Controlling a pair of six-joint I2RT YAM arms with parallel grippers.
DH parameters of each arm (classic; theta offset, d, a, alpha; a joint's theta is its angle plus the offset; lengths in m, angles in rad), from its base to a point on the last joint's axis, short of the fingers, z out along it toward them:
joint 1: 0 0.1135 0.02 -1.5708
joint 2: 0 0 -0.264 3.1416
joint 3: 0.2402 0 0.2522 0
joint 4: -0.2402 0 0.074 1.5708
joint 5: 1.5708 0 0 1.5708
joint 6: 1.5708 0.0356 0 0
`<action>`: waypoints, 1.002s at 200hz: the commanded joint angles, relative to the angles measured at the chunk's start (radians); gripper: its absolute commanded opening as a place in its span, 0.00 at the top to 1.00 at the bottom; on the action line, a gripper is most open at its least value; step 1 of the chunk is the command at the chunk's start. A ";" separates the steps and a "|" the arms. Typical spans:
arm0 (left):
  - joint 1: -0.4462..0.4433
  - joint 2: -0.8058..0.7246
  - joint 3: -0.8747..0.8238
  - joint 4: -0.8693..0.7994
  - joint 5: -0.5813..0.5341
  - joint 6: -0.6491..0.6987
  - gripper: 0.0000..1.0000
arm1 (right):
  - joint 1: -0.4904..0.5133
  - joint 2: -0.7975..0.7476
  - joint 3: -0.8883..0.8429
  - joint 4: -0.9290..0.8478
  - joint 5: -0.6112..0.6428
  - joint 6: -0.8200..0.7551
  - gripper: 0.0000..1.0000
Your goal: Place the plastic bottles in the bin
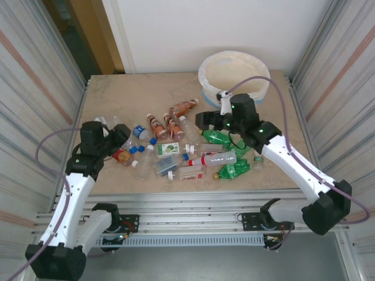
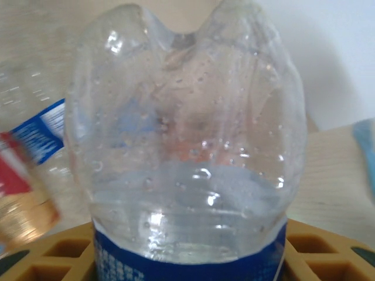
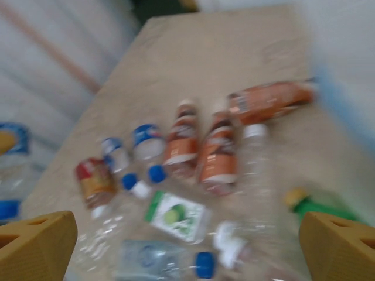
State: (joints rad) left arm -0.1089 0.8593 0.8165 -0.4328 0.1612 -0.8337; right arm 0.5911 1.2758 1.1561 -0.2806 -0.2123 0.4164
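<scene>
A dented clear blue-labelled plastic bottle (image 2: 187, 134) is clamped at its label by the jaws of the left gripper (image 2: 187, 257); it is judged light and crushable. The jaws of the right gripper (image 3: 187, 246) are spread, empty.

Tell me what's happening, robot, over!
Left fingers shut on clear bottle. Right fingers open, empty, over the pile. Bin back right, right arm in front of it.

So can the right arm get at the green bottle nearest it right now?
Probably yes. The right pincer is open and empty, hovering above the pile, and that green bottle lies close beside it with nothing on top of it.
</scene>
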 commanded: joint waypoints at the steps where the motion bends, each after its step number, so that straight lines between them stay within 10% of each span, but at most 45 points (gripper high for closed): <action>1: -0.021 0.049 0.057 0.142 0.051 -0.019 0.69 | 0.042 0.050 0.040 0.125 -0.182 0.089 0.08; 90: -0.099 0.138 0.102 0.290 0.081 -0.073 0.69 | 0.252 0.331 0.212 0.223 -0.327 0.043 0.28; 200: -0.123 0.114 0.066 0.309 0.093 -0.102 0.70 | 0.279 0.536 0.368 0.254 -0.377 0.062 0.51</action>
State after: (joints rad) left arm -0.2249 0.9932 0.8864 -0.1585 0.2401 -0.9222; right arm 0.8665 1.7908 1.4822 -0.0612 -0.5667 0.4641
